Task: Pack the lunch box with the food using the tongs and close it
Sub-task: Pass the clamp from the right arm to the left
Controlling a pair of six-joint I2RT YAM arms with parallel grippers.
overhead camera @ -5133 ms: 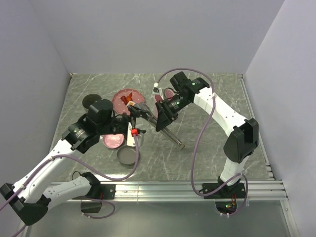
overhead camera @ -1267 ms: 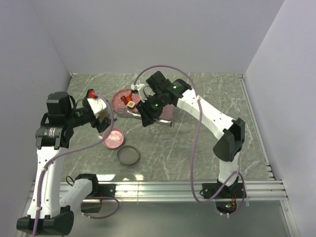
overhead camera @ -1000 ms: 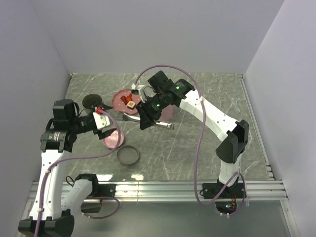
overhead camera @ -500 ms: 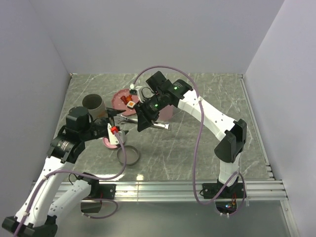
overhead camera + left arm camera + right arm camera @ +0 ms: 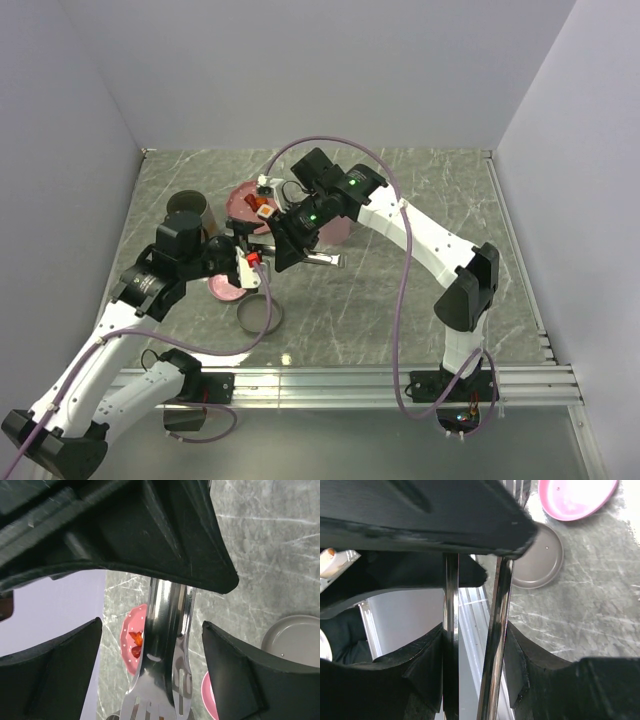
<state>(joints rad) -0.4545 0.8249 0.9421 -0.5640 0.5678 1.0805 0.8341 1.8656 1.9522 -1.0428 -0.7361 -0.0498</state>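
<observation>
**Tongs in right pincer, left open around them**

Right gripper (image 5: pixel 472 647) is clenched on the tongs (image 5: pixel 167 630), pinching both silver arms. Left gripper (image 5: pixel 150 670) is released, its jaws straddling the tongs without contact, probably to steady or take them. Food (image 5: pixel 262 207) sits on the pink plate (image 5: pixel 240 200), upper left of centre in the top view; none looks packed.

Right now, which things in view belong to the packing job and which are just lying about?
Job: tongs, held in the right gripper; food on the pink dotted plate; pink dish and grey dish, probably lunch box parts.
Lying about, it seems: grey cup; pink piece beyond the tongs, unclear.
</observation>
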